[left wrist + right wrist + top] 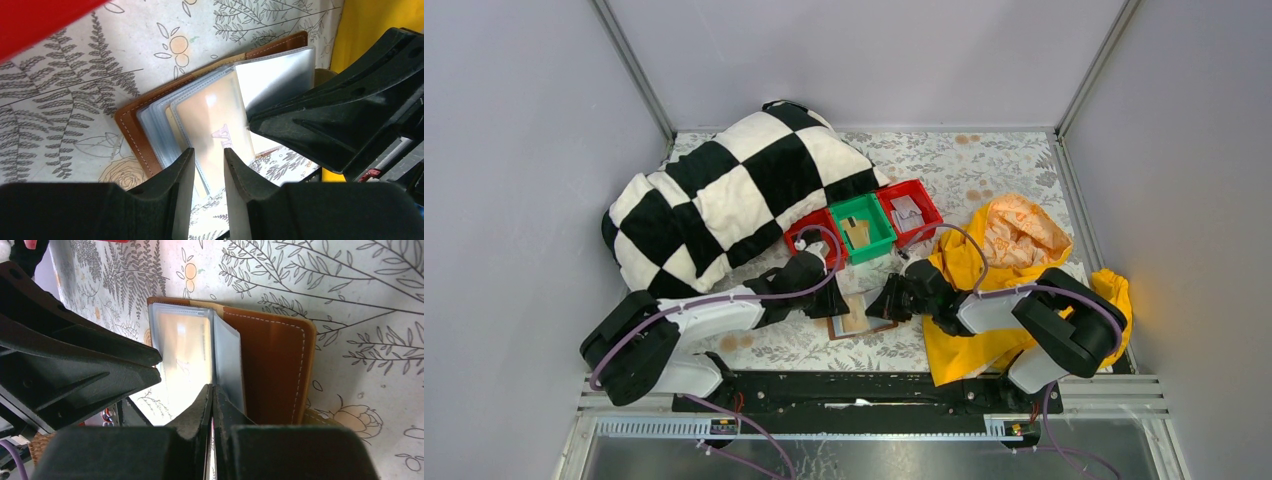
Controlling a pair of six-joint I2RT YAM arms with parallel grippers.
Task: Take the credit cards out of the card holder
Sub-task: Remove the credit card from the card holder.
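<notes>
The card holder (852,318) lies open on the floral table between my two grippers, brown leather (131,131) with clear grey sleeves. A pale tan credit card (215,115) sits in the top sleeve, and it also shows in the right wrist view (182,350). My left gripper (208,157) is open with a narrow gap and hovers over the holder's near edge, holding nothing. My right gripper (212,390) is shut at the sleeve's edge. The leather cover (270,365) lies flat beside it.
A green bin (885,222) holding tan cards stands just behind the holder, between two red bins (929,205) (802,232). A black-and-white checkered pillow (724,190) fills the back left. Yellow cloth (984,340) and an orange bag (1019,235) lie on the right.
</notes>
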